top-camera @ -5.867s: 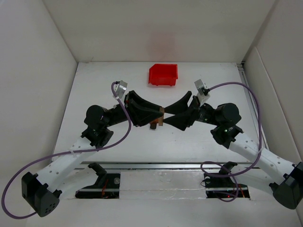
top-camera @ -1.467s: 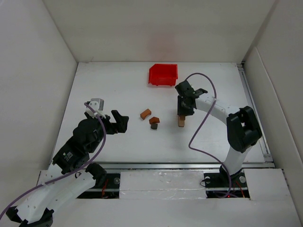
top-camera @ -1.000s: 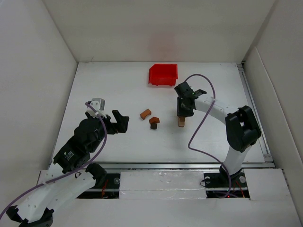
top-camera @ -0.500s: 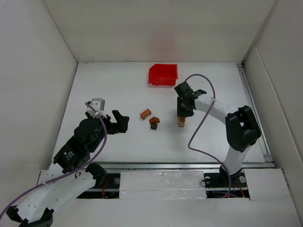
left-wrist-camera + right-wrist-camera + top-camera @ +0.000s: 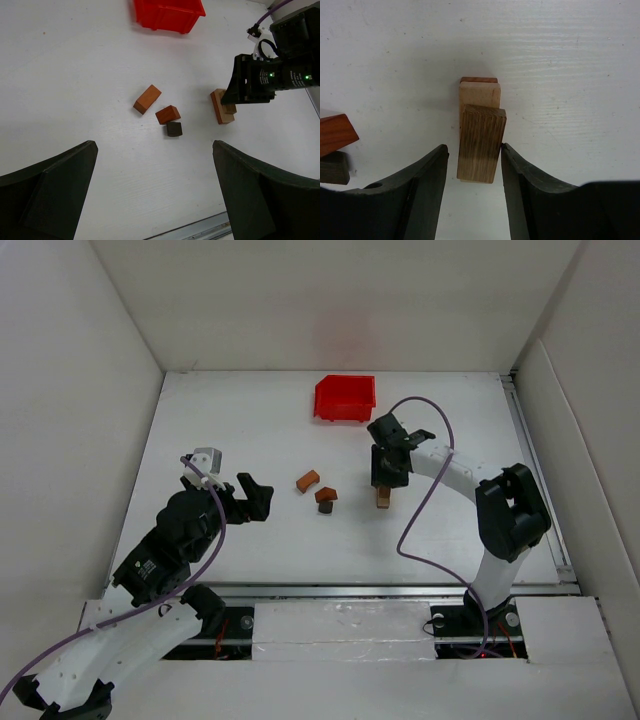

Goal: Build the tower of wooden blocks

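The wood block tower (image 5: 383, 498) stands right of the table's middle as a stack of three: a reddish block at the bottom, a light tan one, and a brown one (image 5: 479, 140) on top. My right gripper (image 5: 383, 478) hangs straight over it, open. Its jaws straddle the top block, with a clear gap on the left side and the right finger (image 5: 520, 170) at the block's edge. From the left wrist view the stack (image 5: 222, 106) shows partly behind that gripper. My left gripper (image 5: 262, 498) is wide open and holds nothing, well left of the blocks.
Three loose blocks lie left of the tower: an orange-brown one (image 5: 307, 480), a reddish-brown one (image 5: 326, 495) and a small dark one (image 5: 325, 507) touching it. A red plastic bin (image 5: 345, 398) sits at the back. White walls close in the table.
The right gripper's jaws have spread apart off the top block, which stays on the stack. The left arm has not moved in the last second.
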Controlling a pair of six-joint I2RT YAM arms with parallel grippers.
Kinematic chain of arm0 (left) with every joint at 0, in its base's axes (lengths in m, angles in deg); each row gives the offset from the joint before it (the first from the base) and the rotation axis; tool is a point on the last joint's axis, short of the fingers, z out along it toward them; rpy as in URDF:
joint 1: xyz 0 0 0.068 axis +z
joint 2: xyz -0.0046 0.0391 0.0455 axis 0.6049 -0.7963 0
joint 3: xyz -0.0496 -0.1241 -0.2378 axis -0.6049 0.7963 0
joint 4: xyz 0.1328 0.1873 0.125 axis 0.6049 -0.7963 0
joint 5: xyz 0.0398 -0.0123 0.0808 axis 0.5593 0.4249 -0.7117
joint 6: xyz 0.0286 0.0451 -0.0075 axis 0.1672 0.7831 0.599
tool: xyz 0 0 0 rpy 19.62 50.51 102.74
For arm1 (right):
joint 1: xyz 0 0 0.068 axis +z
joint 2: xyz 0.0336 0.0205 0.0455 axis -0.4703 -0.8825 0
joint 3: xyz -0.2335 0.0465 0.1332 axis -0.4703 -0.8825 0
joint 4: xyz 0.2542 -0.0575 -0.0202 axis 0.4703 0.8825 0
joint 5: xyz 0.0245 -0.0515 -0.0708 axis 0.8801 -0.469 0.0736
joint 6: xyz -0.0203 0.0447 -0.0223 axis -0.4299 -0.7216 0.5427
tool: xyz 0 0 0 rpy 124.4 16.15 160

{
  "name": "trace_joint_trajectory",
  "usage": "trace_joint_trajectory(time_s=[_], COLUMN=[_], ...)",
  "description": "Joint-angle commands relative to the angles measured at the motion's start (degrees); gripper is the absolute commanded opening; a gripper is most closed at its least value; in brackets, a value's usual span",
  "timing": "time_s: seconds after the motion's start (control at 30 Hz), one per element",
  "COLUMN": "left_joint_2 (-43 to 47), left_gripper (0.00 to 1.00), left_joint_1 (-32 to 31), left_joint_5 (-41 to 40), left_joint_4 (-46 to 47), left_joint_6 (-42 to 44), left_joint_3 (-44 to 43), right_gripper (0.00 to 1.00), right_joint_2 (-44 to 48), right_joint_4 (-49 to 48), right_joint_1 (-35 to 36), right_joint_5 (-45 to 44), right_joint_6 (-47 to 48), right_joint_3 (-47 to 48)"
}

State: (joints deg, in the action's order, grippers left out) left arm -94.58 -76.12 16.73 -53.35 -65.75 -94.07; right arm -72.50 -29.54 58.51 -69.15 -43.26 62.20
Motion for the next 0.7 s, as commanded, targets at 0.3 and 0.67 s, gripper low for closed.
trace_joint_trajectory(time_s=[0.3, 0.67], left_joint_2=[0.2, 0.2], left_gripper=[0.99, 0.99], left_joint_1=[-0.2, -0.2], left_joint_5=[0.6, 0.5], left_joint_4=[2.8, 2.8], left_joint_6=[0.4, 0.3], left_joint_3=[0.2, 0.3], right_gripper=[0.46, 0.36], right_joint_2=[0.1, 1.6], right_joint_4=[-1.9, -1.7], right_joint_1=[0.5, 1.0], right_joint_5=[-1.9, -2.3], right_joint_6=[0.4, 0.4], right_joint_3=[1.7, 1.6])
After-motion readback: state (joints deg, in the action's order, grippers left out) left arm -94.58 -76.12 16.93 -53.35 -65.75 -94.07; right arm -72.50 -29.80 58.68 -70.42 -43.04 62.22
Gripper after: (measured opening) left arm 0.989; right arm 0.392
